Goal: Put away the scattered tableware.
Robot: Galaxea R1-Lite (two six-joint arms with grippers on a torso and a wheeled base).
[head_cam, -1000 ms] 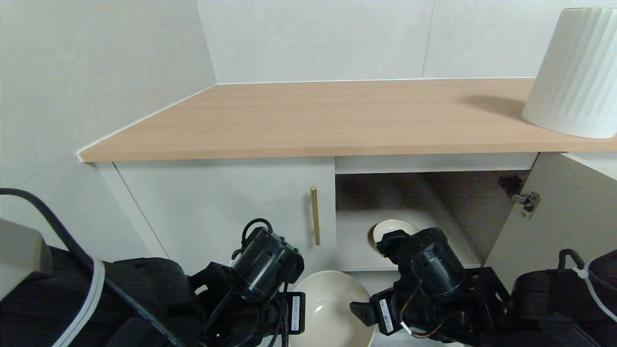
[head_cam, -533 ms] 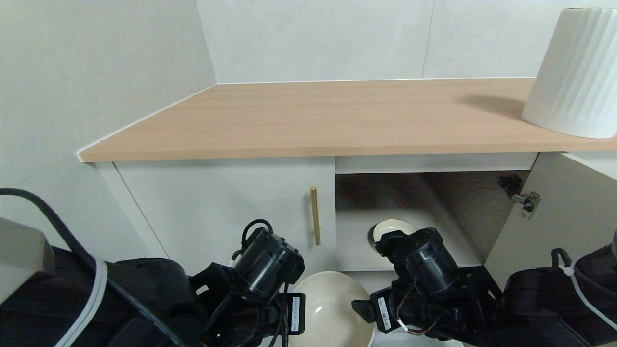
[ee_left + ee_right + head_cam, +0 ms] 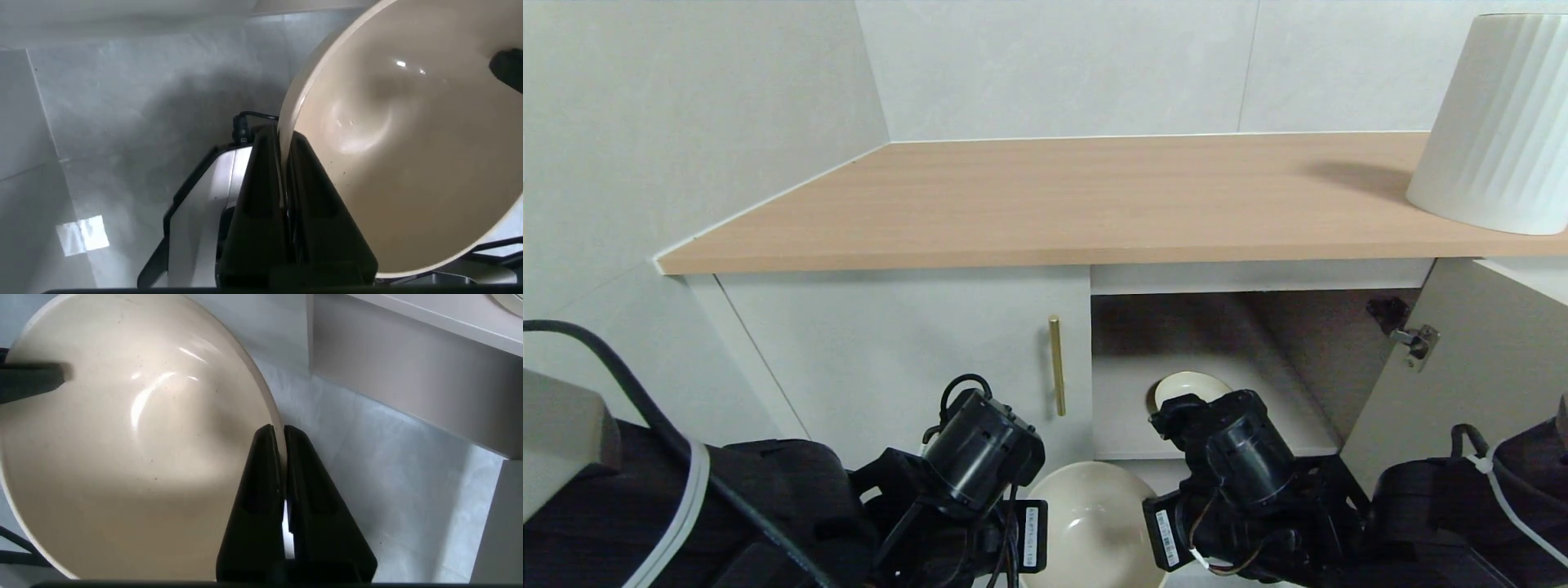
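Wooden counter (image 3: 1094, 196) up top, cupboard (image 3: 890, 359) open underneath. Near side, the big bowl (image 3: 1090, 523) has the left hand (image 3: 282, 143) and right hand (image 3: 279, 437) each pinching its rim. Farther in, a small bowl (image 3: 1188, 384) sits on the shelf (image 3: 1282, 425).

countertop (image 3: 1094, 204): light wood, set into a corner of pale tiled wall (image 3: 1054, 65)
shade (image 3: 1494, 122): white, ribbed, standing at the countertop's right end
left door (image 3: 890, 351): white, shut, upright brass handle (image 3: 1055, 365) near its right edge
right door (image 3: 1470, 367): swung open, metal hinge (image 3: 1413, 339) on it
floor (image 3: 122, 122): grey tiles
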